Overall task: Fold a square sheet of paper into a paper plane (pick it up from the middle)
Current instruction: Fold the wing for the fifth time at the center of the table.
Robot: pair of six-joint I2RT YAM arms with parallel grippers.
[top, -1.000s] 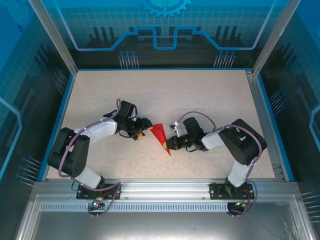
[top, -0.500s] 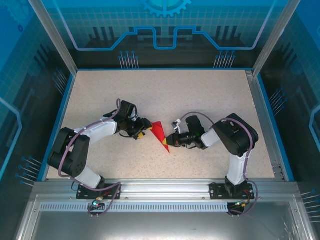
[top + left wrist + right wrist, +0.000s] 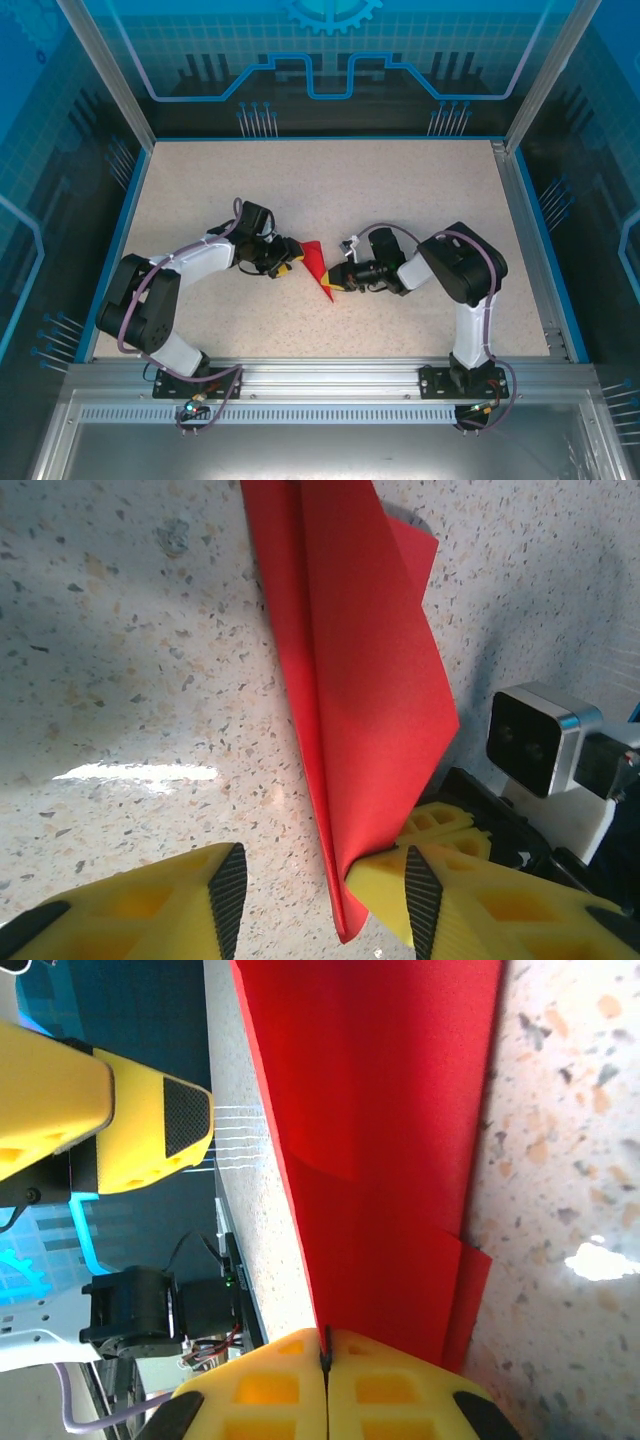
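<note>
red paper, folded into a narrow dart, is lying near the middle of the speckled desk (image 3: 420,190), between the two arms. seen from above, this paper plane (image 3: 317,266) is pointing its sharp tip toward the near edge of the desk, with its wider end facing away from the arm bases. both arms are reaching low and inward, one at each side of it.

the right fingers (image 3: 270,1390) are pressing flat together with no gap between their yellow pads, and they are pinching the plane's edge; in the right wrist view the red sheet is running straight into the seam between them. from overhead, this grip is sitting on the plane's right side, toward the pointed end.

the left fingers (image 3: 150,905) are standing apart, not clamping anything. in the left wrist view the plane's lower edge is sitting in the gap between them. one flap is lifting off the desk and meeting the right gripper's yellow fingertips. both left fingers are staying clear of the paper, with bare desk showing between the two. a centre crease is running along the plane's length, and the raised flap is casting a soft shadow on the desk beside it.
</note>
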